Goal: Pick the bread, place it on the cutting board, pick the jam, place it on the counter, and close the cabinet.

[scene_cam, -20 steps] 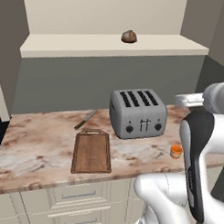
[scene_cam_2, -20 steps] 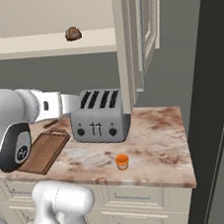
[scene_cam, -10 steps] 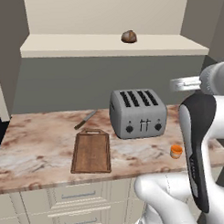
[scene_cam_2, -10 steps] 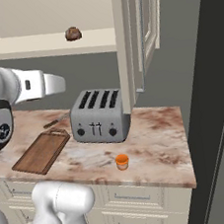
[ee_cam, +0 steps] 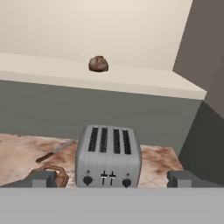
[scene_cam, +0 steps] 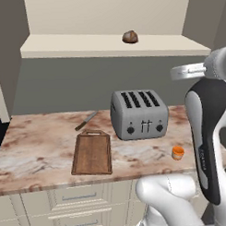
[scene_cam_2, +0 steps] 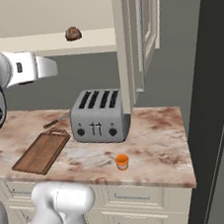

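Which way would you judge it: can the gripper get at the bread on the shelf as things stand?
Probably yes: the bread sits alone on the open shelf, and the hand view shows nothing between the open gripper and it.

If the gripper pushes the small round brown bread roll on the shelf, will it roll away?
The round dark-brown bread roll probably rolls a little, since it looks domed. It sits alone on the flat cream shelf, so nothing would stop it. Likely light.

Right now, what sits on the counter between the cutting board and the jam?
The toaster, slightly behind the line from cutting board to jam, in the left base view.
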{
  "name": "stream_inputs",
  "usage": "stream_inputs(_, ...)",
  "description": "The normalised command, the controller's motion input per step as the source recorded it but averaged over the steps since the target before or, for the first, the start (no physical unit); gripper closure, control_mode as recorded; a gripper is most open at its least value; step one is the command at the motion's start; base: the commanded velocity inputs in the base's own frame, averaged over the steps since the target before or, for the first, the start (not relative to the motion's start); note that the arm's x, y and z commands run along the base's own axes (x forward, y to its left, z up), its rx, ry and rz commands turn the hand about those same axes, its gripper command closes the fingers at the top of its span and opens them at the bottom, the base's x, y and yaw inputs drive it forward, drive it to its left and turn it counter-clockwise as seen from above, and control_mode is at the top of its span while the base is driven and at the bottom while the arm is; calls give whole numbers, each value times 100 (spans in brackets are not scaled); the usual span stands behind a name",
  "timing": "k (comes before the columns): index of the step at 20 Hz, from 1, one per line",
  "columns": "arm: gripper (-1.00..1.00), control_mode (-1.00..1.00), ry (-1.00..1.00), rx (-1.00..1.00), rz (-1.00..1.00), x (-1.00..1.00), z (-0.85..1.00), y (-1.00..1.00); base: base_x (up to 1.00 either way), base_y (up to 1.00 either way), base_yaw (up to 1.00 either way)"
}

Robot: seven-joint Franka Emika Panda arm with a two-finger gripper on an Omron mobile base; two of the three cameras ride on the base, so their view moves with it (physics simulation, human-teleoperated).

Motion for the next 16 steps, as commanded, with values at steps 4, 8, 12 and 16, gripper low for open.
stream_inputs(4,-100,-100,0,0,0,0,41,19,0,0,0)
stream_inputs(8,-100,-100,1,0,2,0,22,29,0,0,0)
stream_inputs(12,-100,-100,1,0,3,0,27,29,0,0,0)
stream_inputs(16,-100,-100,3,0,3,0,31,30,0,0,0)
